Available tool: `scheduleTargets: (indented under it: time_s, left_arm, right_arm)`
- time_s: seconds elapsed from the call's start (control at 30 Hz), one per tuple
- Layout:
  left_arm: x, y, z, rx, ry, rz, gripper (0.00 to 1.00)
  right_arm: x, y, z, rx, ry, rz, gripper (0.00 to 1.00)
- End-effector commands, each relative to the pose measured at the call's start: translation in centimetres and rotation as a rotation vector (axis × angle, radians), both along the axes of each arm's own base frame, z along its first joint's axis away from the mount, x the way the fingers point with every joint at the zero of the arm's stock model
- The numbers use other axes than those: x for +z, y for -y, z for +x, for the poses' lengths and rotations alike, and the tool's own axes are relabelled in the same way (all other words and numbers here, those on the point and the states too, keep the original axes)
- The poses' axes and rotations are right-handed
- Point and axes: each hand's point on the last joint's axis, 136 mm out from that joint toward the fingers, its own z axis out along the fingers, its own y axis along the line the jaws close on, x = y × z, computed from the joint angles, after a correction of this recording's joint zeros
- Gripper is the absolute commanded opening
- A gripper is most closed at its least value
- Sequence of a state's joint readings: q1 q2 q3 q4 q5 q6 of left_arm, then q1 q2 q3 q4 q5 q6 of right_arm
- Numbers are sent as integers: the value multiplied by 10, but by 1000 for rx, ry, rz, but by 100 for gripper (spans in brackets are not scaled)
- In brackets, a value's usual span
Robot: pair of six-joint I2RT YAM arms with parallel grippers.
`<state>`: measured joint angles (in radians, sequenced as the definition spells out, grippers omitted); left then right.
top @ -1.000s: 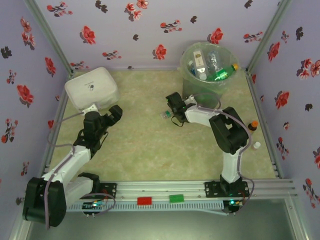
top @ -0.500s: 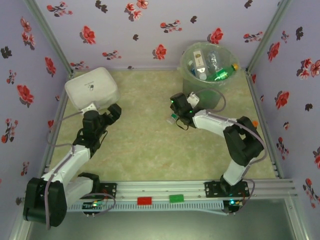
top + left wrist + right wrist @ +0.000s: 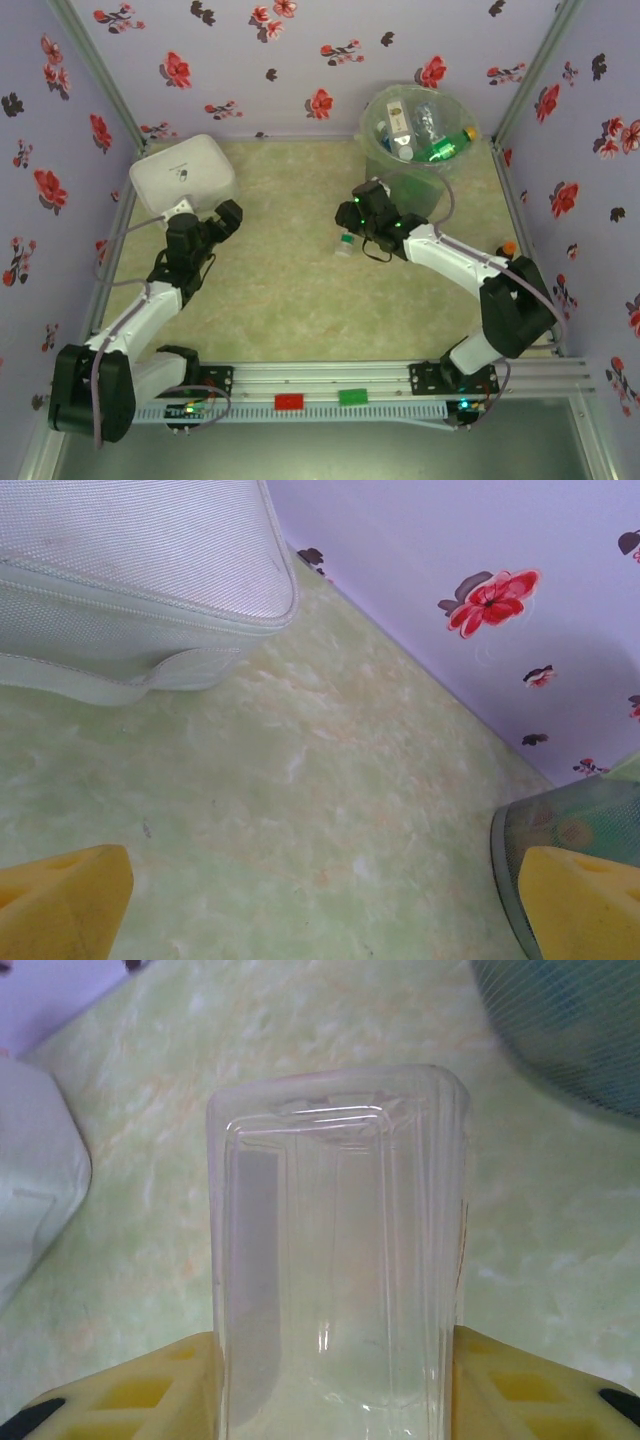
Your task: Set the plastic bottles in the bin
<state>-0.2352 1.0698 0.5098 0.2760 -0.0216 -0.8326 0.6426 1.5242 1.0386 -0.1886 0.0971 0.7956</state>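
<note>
The clear bottle (image 3: 340, 1230) is sitting between the yellow pads (image 3: 130, 1395) of the right gripper (image 3: 340, 1400). The pads are pressing on both its sides, so the jaws are drawn in narrow and holding it. From above, that bottle (image 3: 345, 243), green-capped, is held well above the middle of the table (image 3: 280, 300), near the bin (image 3: 415, 178) but outside it. It is off the surface. The bin is already holding several bottles, a green one (image 3: 445, 148) among them, and an orange-capped bottle (image 3: 507, 248) is standing by the right wall.

The grasp looks made to me. The next move calls for a lift clear of the rim, a carry over the bin's mouth, and then a release. The right arm is bent at the elbow, its gripper raised near the centre. The left gripper (image 3: 228, 214) is resting wide open and empty just beside the white box (image 3: 180, 172), with its arm angling toward the far left corner.
</note>
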Motion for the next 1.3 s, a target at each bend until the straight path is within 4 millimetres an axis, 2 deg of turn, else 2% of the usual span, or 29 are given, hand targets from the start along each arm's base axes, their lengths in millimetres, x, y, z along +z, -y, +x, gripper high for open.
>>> scheduleTargets:
  time_s: [0.0, 0.27, 0.47, 0.57, 0.67, 0.8, 0.87, 1.03, 1.1, 1.17, 1.27]
  left_arm:
    - [14, 7, 8, -36, 41, -20, 100]
    - [9, 20, 7, -105, 15, -42, 100]
    - [10, 23, 6, -126, 21, -31, 100]
    - [11, 23, 7, -129, 22, -29, 100]
    - [11, 23, 7, -130, 21, -28, 100]
    - [9, 23, 8, -130, 16, -26, 100]
    - [9, 23, 7, -130, 15, -25, 100]
    - [10, 23, 7, -131, 18, -21, 100]
    - [9, 22, 6, -128, 16, -18, 100]
    - [8, 20, 7, -118, 13, -17, 100]
    - [6, 17, 6, -101, 8, -11, 100]
  right_arm:
    - [-5, -11, -17, 154, -29, -39, 36]
    - [-71, -16, -36, 242, -147, -140, 36]
    - [-94, -14, -45, 286, -181, -217, 39]
    - [-103, -7, -46, 273, -201, -267, 47]
    - [-110, 1, -44, 251, -220, -323, 62]
    - [-113, 5, -40, 236, -236, -370, 71]
    - [-112, 6, -39, 233, -233, -379, 72]
    - [-103, 5, -35, 246, -216, -402, 67]
    - [-93, 3, -33, 257, -198, -399, 59]
    - [-72, -4, -30, 277, -155, -367, 52]
    - [-19, -17, -22, 320, -46, -310, 46]
